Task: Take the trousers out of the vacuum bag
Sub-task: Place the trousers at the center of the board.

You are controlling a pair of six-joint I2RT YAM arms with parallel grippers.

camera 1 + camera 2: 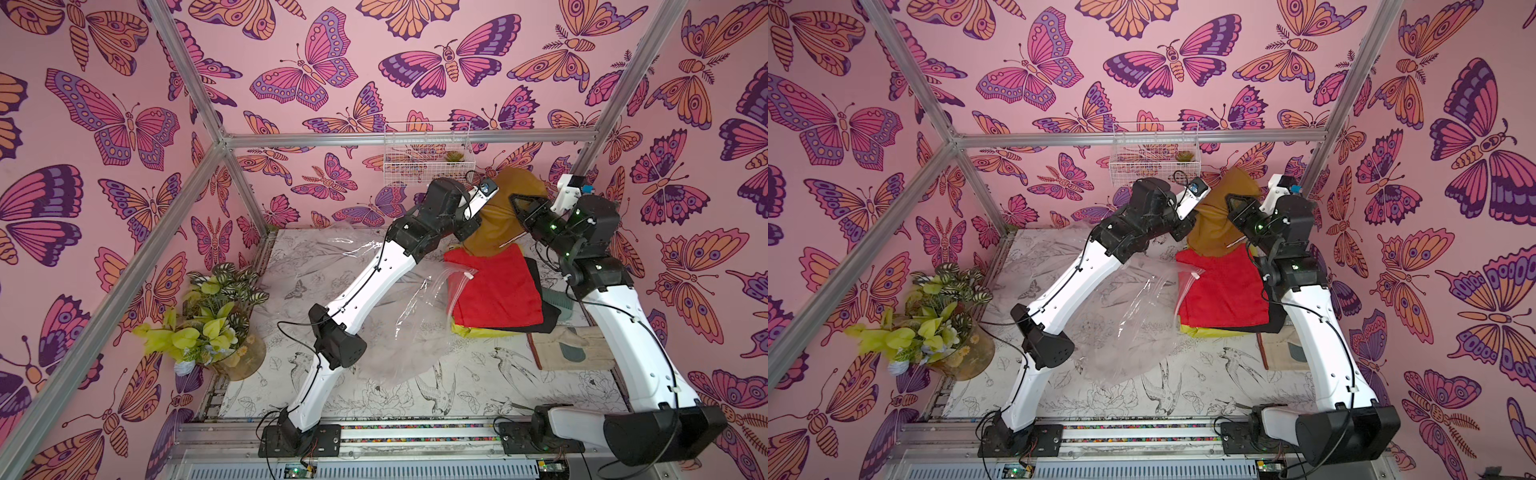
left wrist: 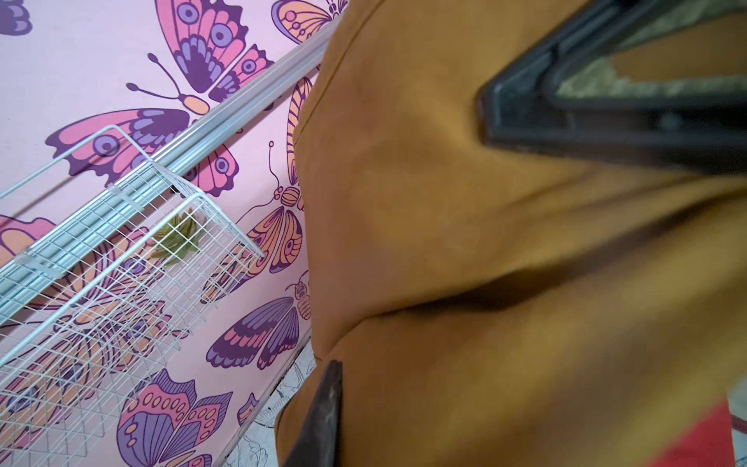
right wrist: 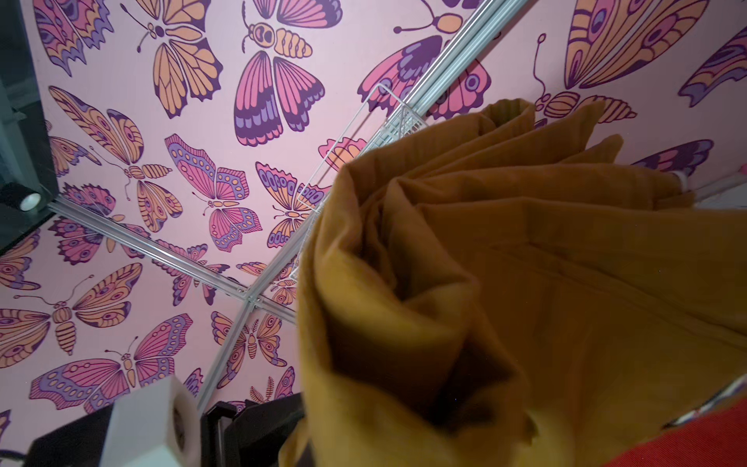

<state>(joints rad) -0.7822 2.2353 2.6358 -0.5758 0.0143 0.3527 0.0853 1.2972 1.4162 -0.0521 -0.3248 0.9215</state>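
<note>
Note the mustard brown trousers (image 1: 490, 232), held up clear of the table at its rear right, hanging in loose folds between the two arms; the left gripper (image 1: 473, 224) is closed on the cloth from one side, its far finger buried in the fabric in the left wrist view; the right gripper (image 1: 521, 208) is closed on the cloth from the opposite side; directly below, observe the red folded trousers (image 1: 494, 286) lying flat on top of a black folded garment (image 1: 548, 316) and a yellow folded garment (image 1: 461, 330); this stack sits outside the transparent crinkly plastic vacuum bag (image 1: 399, 332), whose edge touches the stack's side; the bag lies crumpled mid-table beneath the left arm; pale work gloves (image 1: 573, 340) rest just beside the stack on the bird-printed tabletop (image 1: 457, 395); a white wire basket (image 1: 428, 153) hangs on the rear wall
</note>
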